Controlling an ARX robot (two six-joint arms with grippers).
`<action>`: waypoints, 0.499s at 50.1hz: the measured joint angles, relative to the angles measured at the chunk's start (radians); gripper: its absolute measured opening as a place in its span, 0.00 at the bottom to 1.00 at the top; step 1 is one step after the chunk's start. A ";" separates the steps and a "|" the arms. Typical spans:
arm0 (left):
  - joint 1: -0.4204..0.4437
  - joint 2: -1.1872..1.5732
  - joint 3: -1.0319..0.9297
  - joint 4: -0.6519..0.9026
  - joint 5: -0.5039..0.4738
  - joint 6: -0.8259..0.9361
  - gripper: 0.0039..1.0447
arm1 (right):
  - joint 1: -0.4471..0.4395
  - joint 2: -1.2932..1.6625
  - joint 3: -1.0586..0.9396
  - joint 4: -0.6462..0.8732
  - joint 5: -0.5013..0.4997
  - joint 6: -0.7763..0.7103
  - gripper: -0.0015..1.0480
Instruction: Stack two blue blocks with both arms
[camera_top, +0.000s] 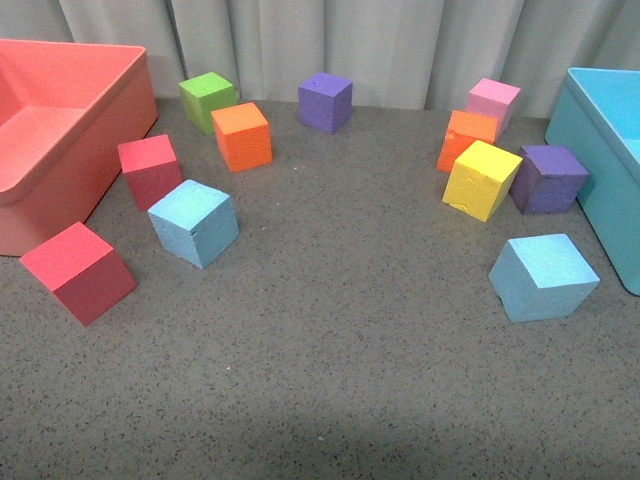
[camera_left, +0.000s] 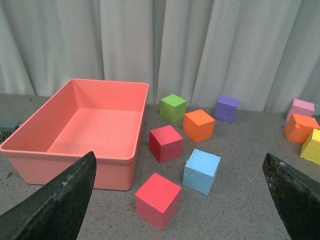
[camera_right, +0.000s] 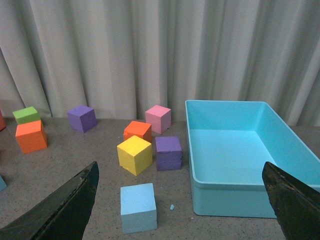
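Two light blue blocks lie apart on the grey table. One blue block (camera_top: 195, 222) sits left of centre, to the right of two red cubes; the left wrist view shows this blue block (camera_left: 201, 171) ahead of my open left gripper (camera_left: 181, 200), whose black fingertips (camera_left: 60, 200) frame the picture. The other blue block (camera_top: 543, 277) lies at the right, near the turquoise bin; in the right wrist view that blue block (camera_right: 138, 207) rests just ahead of my open right gripper (camera_right: 180, 205). Neither gripper holds anything. No arm shows in the front view.
A salmon bin (camera_top: 60, 130) stands at the left, a turquoise bin (camera_top: 600, 160) at the right. Red cubes (camera_top: 78, 272) (camera_top: 150, 170), green (camera_top: 207, 100), orange (camera_top: 242, 136) (camera_top: 466, 138), purple (camera_top: 325, 102) (camera_top: 549, 178), yellow (camera_top: 481, 179) and pink (camera_top: 493, 100) cubes lie around. A grey curtain hangs behind.
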 joint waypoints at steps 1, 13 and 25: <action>0.000 0.000 0.000 0.000 0.000 0.000 0.94 | 0.000 0.000 0.000 0.000 0.000 0.000 0.91; 0.000 0.000 0.000 0.000 0.000 0.000 0.94 | 0.000 0.000 0.000 0.000 0.000 0.000 0.91; 0.000 0.000 0.000 0.000 0.000 0.000 0.94 | 0.000 0.000 0.000 0.000 0.000 0.000 0.91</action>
